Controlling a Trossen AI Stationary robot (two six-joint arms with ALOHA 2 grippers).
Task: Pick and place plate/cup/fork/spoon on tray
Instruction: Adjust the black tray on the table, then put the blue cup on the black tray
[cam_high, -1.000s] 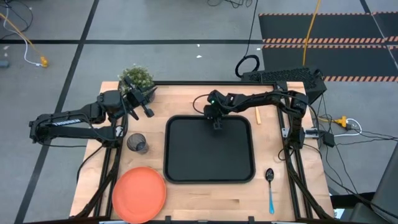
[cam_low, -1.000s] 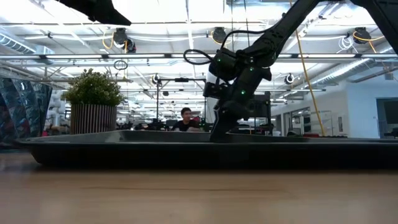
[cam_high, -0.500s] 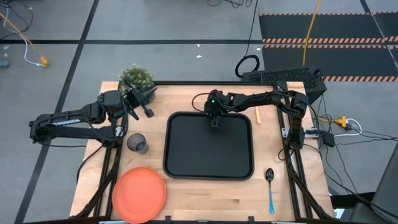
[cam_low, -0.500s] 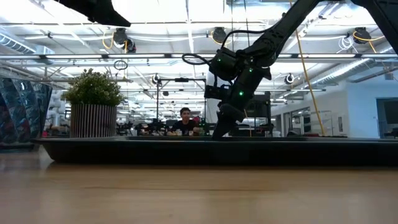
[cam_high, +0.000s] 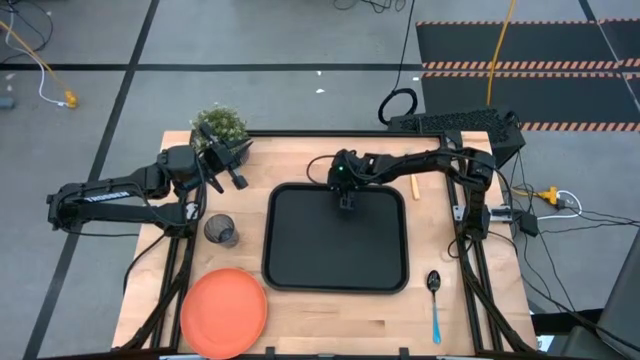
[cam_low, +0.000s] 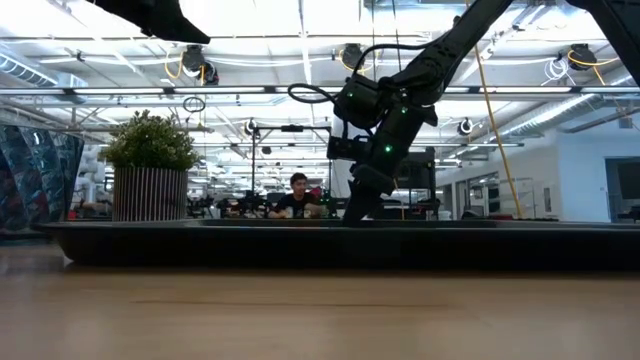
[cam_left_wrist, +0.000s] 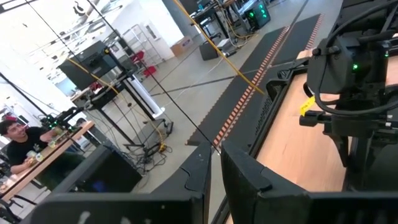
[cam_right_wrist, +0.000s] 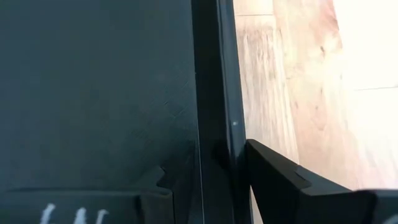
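The black tray (cam_high: 335, 250) lies in the middle of the table. My right gripper (cam_high: 345, 203) is at the middle of its far rim and is part open around it. The orange plate (cam_high: 223, 310) lies at the near left, and the dark cup (cam_high: 220, 230) stands left of the tray. The fork (cam_high: 414, 185) lies beyond the tray's far right corner. The spoon (cam_high: 435, 298) lies near the tray's near right corner. My left gripper (cam_high: 238, 178) is shut and empty, raised beside the plant. My right gripper is part open around the tray's far rim (cam_right_wrist: 214, 124) near its middle, with one finger (cam_right_wrist: 158, 186) inside the tray and one finger (cam_right_wrist: 280, 171) outside it. The fingers come from above, slanting down, and lie across the rim. The tray lies about flat on the table (cam_low: 300, 245).
A grey pot with a green plant (cam_high: 222, 130) stands at the far left corner, close to my left gripper. Bare wood shows to the right of the tray (cam_high: 440, 230) and along the near edge. A person sits in the room beyond the table (cam_low: 297, 190).
My right gripper has moved a little toward the table's far edge and has let go of the tray's far rim. The tray has slid a little that way with it. In the low view the tray's raised far side has come down, and it now lies flatter.
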